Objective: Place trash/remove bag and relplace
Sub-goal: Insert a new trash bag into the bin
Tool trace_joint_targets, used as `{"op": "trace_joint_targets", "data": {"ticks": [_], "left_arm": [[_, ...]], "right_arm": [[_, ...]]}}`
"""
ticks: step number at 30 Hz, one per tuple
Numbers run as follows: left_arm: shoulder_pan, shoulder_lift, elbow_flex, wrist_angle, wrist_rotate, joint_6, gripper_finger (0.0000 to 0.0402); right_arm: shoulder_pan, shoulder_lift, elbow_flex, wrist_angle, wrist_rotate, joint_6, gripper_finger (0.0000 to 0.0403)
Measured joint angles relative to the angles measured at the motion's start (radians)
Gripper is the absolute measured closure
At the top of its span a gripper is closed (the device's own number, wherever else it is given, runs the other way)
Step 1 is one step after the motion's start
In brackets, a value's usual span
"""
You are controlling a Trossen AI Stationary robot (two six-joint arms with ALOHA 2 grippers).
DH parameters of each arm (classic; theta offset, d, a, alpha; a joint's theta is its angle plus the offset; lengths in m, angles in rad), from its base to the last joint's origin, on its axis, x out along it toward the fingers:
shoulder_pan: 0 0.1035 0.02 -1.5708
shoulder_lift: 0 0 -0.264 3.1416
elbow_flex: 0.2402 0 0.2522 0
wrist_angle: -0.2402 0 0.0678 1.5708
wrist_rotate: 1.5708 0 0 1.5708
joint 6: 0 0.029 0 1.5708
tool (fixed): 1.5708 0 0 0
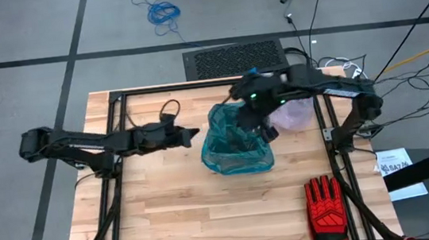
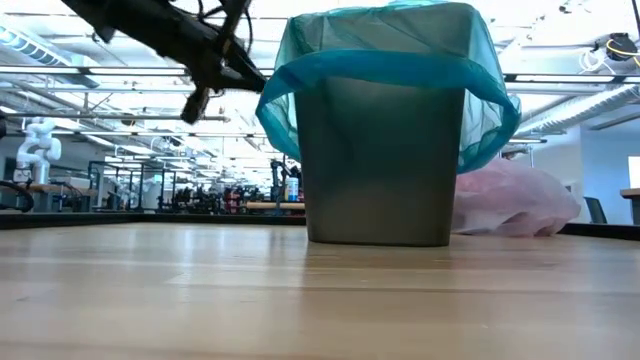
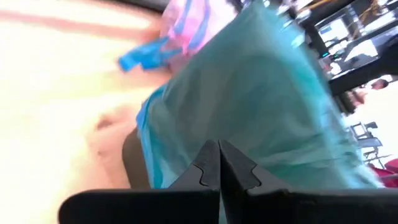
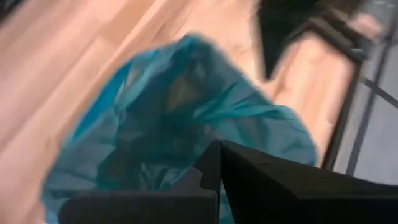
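A grey bin (image 2: pixel 380 160) stands at the table's middle, lined with a teal-green plastic bag (image 1: pixel 237 145) whose rim folds over the bin's top edge. The pinkish bag (image 1: pixel 294 115) with its blue drawstring (image 3: pixel 140 59) lies slumped on the table just right of the bin, toward the far edge. My left gripper (image 1: pixel 194 135) is shut and hangs left of the bin, a small gap away, pointing at it. My right gripper (image 1: pixel 268 133) is shut and hovers over the bin's right rim, pointing down into the teal bag (image 4: pixel 180 118). The trash cannot be made out; the bin's inside looks dark.
A red-and-black work glove (image 1: pixel 325 204) lies near the table's front right corner. Black frame rails (image 1: pixel 112 131) run along the table's left and right sides. Bare wood (image 1: pixel 176 212) stretches in front of the bin.
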Motion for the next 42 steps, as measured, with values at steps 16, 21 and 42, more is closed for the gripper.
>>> {"op": "trace_joint_targets", "data": {"ticks": [16,21,42], "left_arm": [[-0.004,-0.332,0.000,-0.087,-0.161,0.175,0.0402],[-0.004,-0.365,0.000,-0.163,-0.168,0.175,0.0402],[-0.004,-0.369,0.000,-0.236,-0.168,0.172,0.0402]], "right_arm": [[-0.033,0.252,0.000,-0.059,0.056,-0.212,0.0403],[-0.057,0.303,-0.021,-0.063,0.067,-0.186,0.0403],[-0.067,0.239,-0.136,-0.060,0.073,-0.015,0.0403]]}}
